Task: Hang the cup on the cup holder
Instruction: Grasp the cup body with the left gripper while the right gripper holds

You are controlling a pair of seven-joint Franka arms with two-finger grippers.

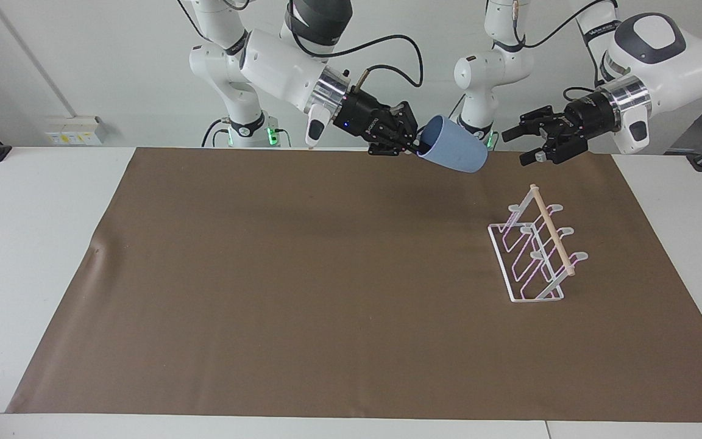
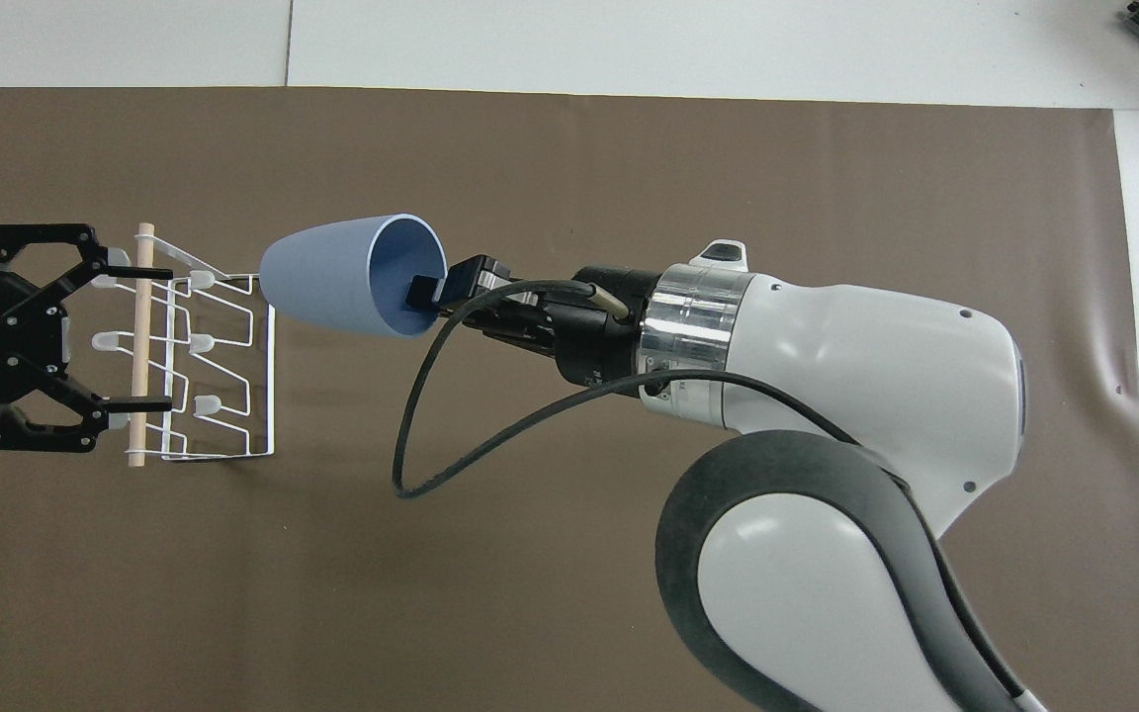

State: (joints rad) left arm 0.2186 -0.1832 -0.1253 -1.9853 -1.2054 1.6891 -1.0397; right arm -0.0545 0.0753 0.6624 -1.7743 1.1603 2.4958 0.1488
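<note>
The light blue cup [image 1: 453,153] is held on its side in the air, its rounded base pointing toward the left arm's end of the table. My right gripper [image 1: 415,146] is shut on the cup's rim, one finger inside the mouth; the overhead view shows it clearly [image 2: 428,295] with the cup [image 2: 332,287]. The white wire cup holder [image 1: 537,253] with its wooden dowel stands on the mat, also seen from overhead [image 2: 209,351]. My left gripper [image 1: 520,146] is open and empty, raised in the air over the holder's dowel [image 2: 162,338]. The cup hangs just beside the holder, apart from it.
A brown mat [image 1: 296,274] covers most of the white table [image 1: 34,244]. The right arm's thick forearm [image 2: 827,356] stretches over the mat's middle.
</note>
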